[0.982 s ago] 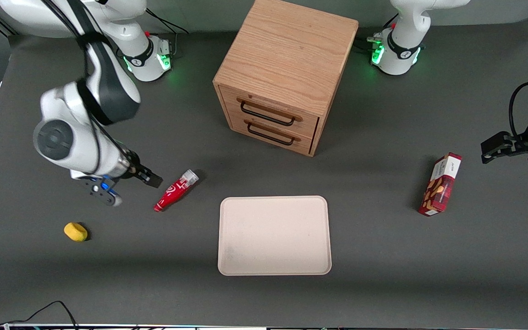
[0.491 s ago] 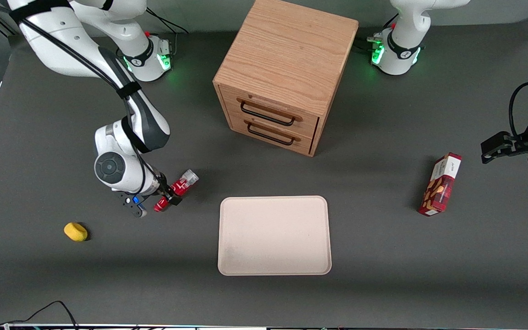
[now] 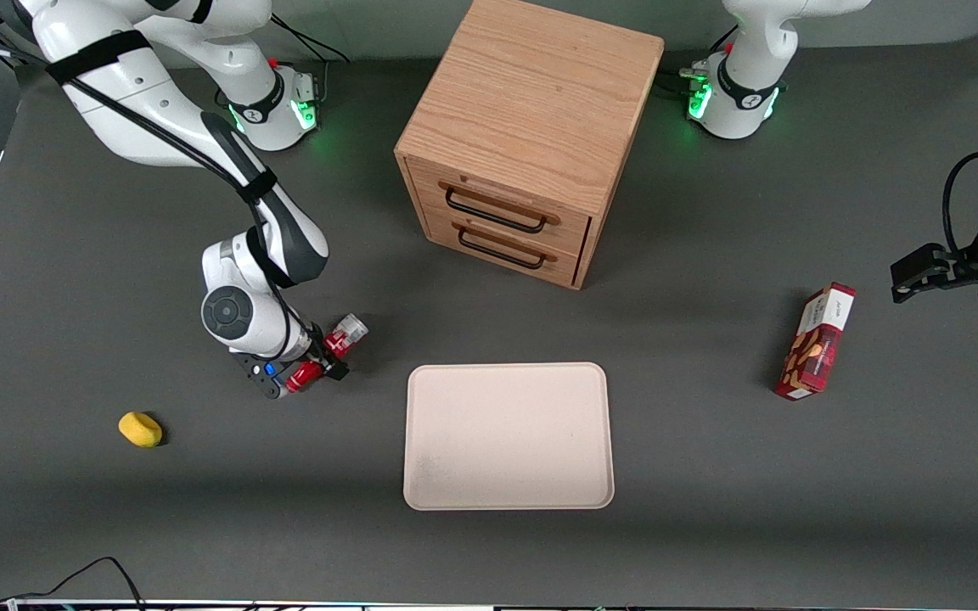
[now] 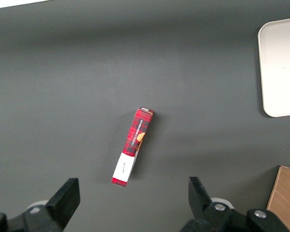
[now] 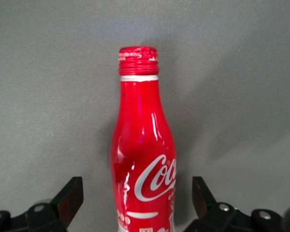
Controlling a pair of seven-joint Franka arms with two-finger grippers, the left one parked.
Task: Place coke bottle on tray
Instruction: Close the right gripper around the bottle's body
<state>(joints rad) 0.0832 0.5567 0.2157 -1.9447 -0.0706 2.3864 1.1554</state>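
The coke bottle [image 3: 339, 341] lies on its side on the dark table, beside the tray's [image 3: 506, 437] edge toward the working arm's end and a little farther from the front camera. It is red with white script and a silver-grey base. My right gripper [image 3: 320, 357] is down over the bottle's middle. In the right wrist view the gripper [image 5: 137, 198] is open. Its two black fingers [image 5: 70, 195] stand on either side of the bottle's body [image 5: 142, 154], with a gap on each side. The cream-beige tray holds nothing; a corner shows in the left wrist view [image 4: 282, 67].
A wooden two-drawer cabinet [image 3: 527, 136] stands farther from the front camera than the tray. A red snack box [image 3: 816, 341] lies toward the parked arm's end, also in the left wrist view [image 4: 134, 145]. A small yellow object [image 3: 140, 428] lies toward the working arm's end.
My right arm has swung in over the bottle and come down; the open fingers now straddle its body. The bottle has stayed where it lay.
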